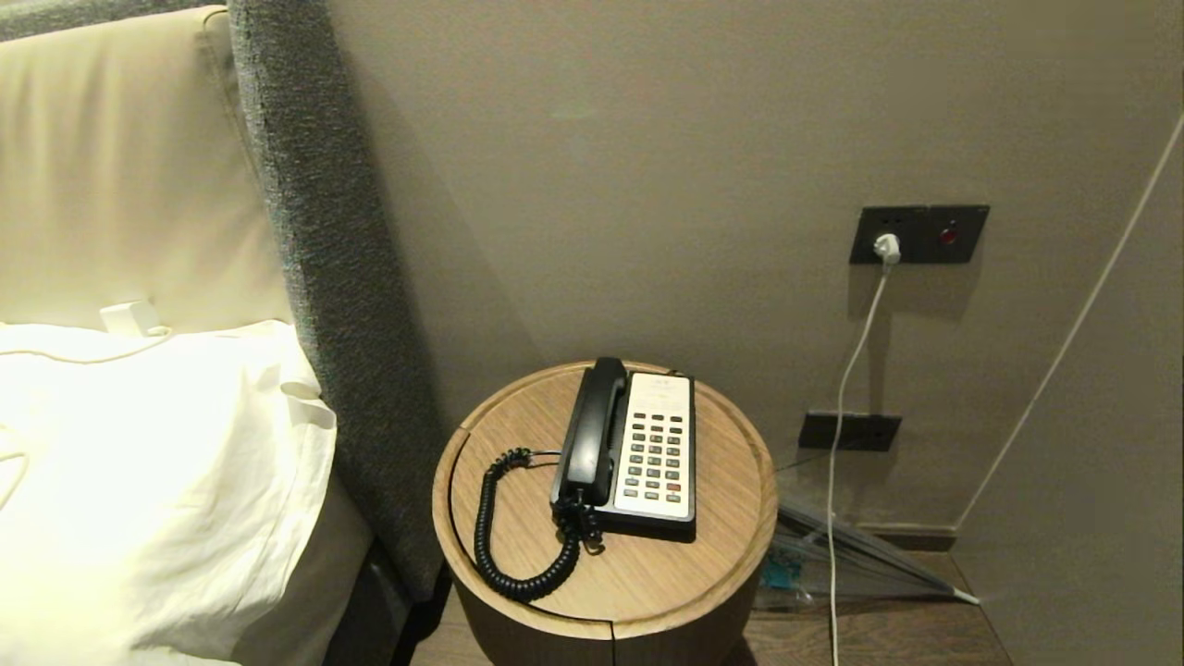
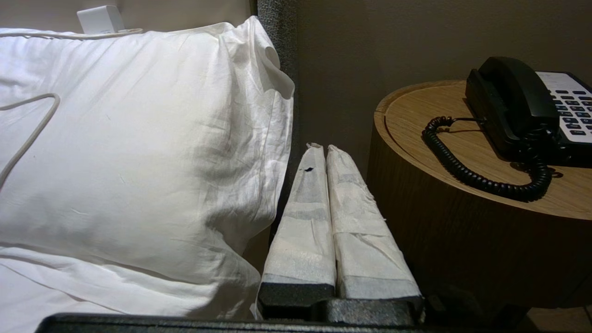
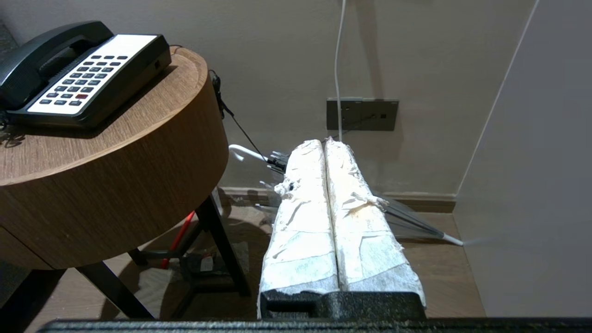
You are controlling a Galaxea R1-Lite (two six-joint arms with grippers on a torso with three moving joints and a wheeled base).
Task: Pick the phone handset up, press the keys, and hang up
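— Beside the bed, that little round wooden table [image 1: 721, 481] carries the whole job: the phone base [image 1: 647, 523] sits near its middle, with the phone handset [image 1: 592, 430] lying in its cradle along the side nearer the pillow [image 1: 157, 462], coiled cord [image 1: 504, 555] looping out over the wood.

— So nothing has started?

— I'd judge not. The handset is down, the keys [image 1: 659, 453] are untouched, and neither arm shows from above. The left gripper [image 2: 322, 150] hangs low between the pillow and the table's side, its taped fingers [image 2: 303, 217] pressed together on nothing. The right gripper [image 3: 323, 145] is on the table's other side, below the top, pointing towards the wall socket [image 3: 362, 114], and its fingers [image 3: 300, 222] are likewise pressed together with nothing between them.

— Which goes first?

— Hard to say. Whichever does must rise above the tabletop, part its fingers, and come down across the receiver's narrow middle. It should lift gently, I think, since the cord could drag the base.
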